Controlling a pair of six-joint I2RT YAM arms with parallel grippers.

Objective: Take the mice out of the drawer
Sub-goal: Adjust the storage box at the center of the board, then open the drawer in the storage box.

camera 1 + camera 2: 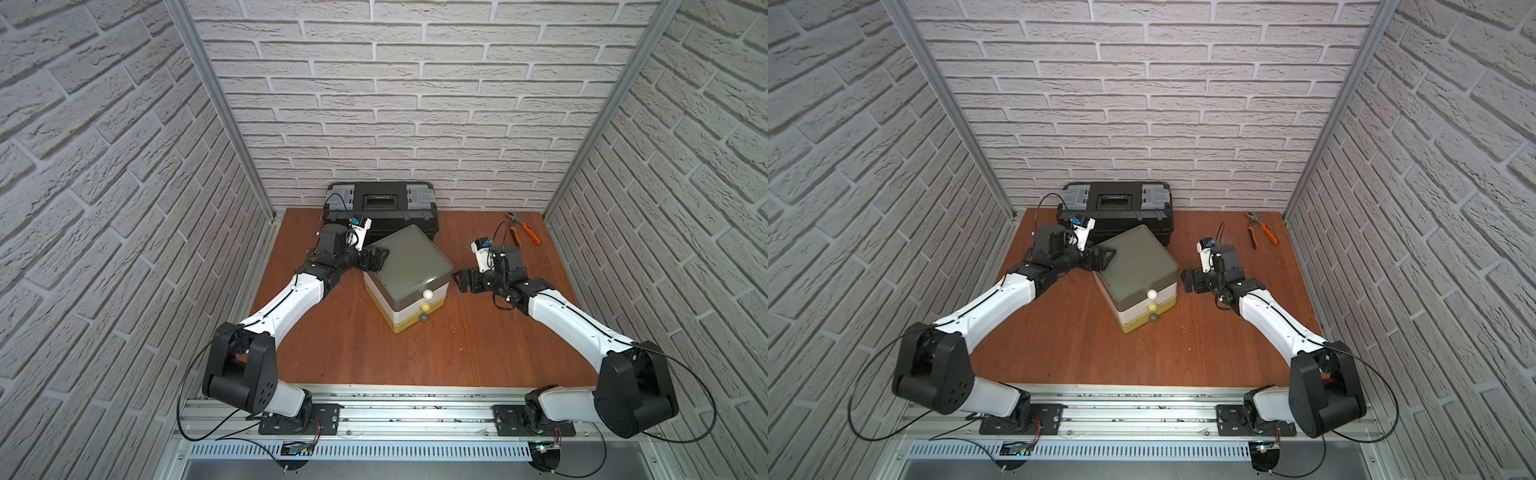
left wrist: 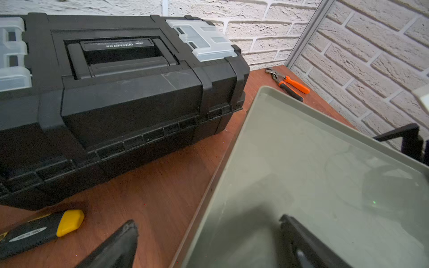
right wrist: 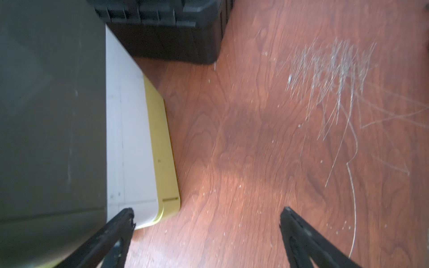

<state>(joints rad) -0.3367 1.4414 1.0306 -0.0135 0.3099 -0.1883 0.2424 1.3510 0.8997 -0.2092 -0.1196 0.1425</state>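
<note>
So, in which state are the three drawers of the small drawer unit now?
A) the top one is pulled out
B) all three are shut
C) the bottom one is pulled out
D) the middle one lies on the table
B: in both top views the drawer unit has its three fronts flush, and the knobs stand close one above another.

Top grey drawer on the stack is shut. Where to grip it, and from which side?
Grip the white ball knob on the top grey drawer's front: it is the only part that sticks out, the rest is smooth wall. Come from the front, the side towards the robot's base, with the jaws straddling the ball. The open right gripper is probably the nearer one.
</note>
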